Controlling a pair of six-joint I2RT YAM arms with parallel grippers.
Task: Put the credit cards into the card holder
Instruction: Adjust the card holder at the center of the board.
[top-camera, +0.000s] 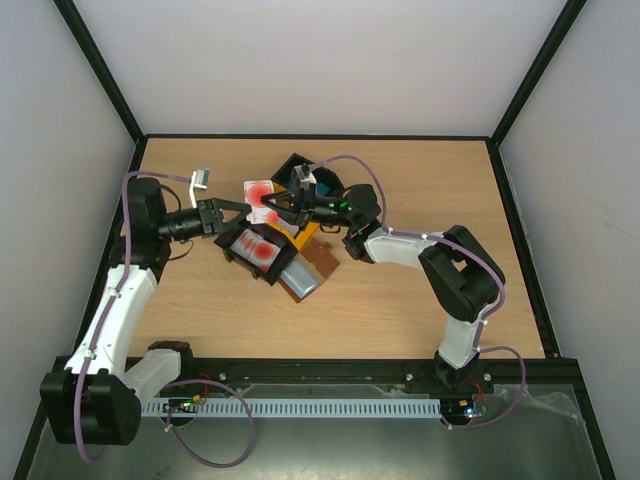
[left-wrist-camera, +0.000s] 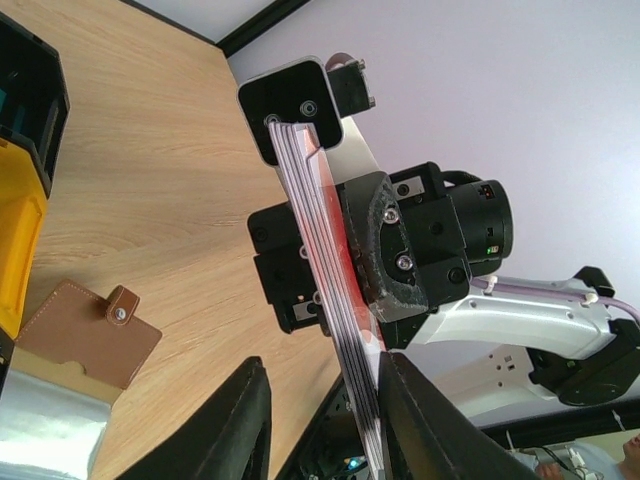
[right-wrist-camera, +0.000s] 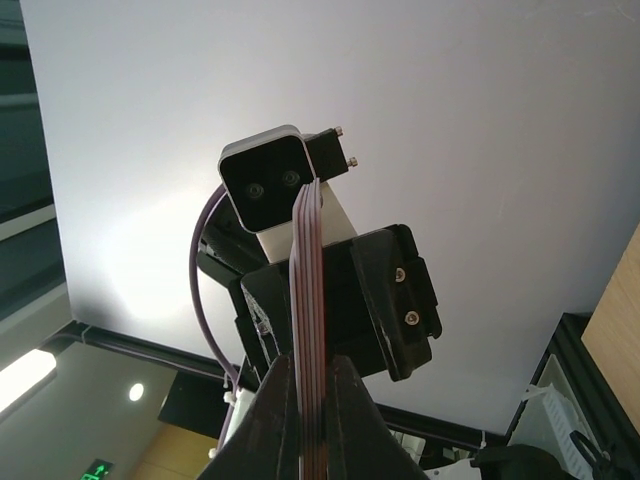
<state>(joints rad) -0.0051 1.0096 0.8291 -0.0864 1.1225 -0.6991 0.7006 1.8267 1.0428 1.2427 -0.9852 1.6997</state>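
The work surface is a light wooden table (top-camera: 400, 320) edged by a black frame, enclosed by plain white walls (top-camera: 320, 60) on three sides. Both arms reach in toward the middle of the far half of the table.

The stack of credit cards (top-camera: 262, 196) is held off the table between the two arms, above the cluster of bins. Its top face is white with red markings. The long axis runs roughly front to back, across the line between the arms, and both wrist views see the stack edge-on.

The right gripper (right-wrist-camera: 310, 362) is clamped narrow on one long side of the stack, with both fingers pressed against the faces. The left gripper (left-wrist-camera: 320, 375) stands part open at the other side. The stack lies against one finger (left-wrist-camera: 405, 420), and a clear gap separates it from the other.

The card holder (top-camera: 318, 260) lies flat on the table just near of the held stack, beside a yellow bin (left-wrist-camera: 20, 230). It is brown, with a snap tab (left-wrist-camera: 120, 305). A black bin (top-camera: 240, 255) to its left holds another red-marked card (top-camera: 258, 250).
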